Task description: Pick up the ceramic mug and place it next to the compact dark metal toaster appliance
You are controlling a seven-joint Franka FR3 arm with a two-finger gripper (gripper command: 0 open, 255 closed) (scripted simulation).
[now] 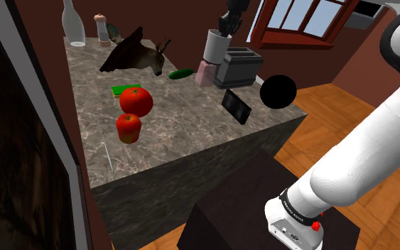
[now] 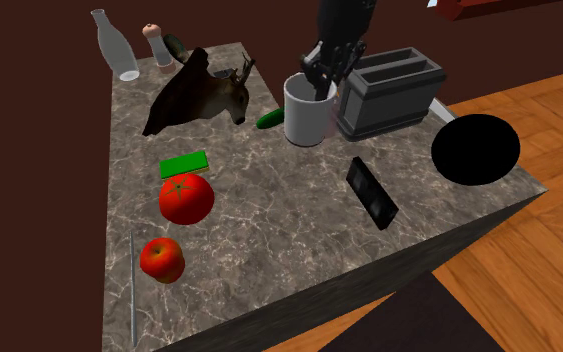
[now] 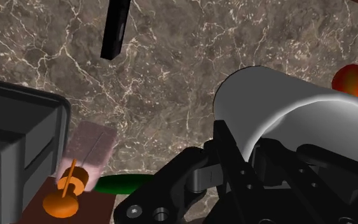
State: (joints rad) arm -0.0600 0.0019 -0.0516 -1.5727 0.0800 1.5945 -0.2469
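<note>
The claw [image 2: 321,85] is clenched on the rim of the white mug [image 2: 307,118], which hangs just beside the toaster [image 2: 389,95], seemingly clear of the tabletop [image 2: 269,230] — pickup and carry look done, leaving set-down and release.

1. No word, number, brand or sign can be read on any surface.
2. The black band [image 1: 295,204] around the white arm's [image 1: 347,163] lowest link, just above the stand [image 1: 248,213], in the shoulder view: a row of pale characters, too small to read.
3. The grey panel [image 1: 285,229] at the arm's foot, below that band: small dark marks, not legible.
</note>
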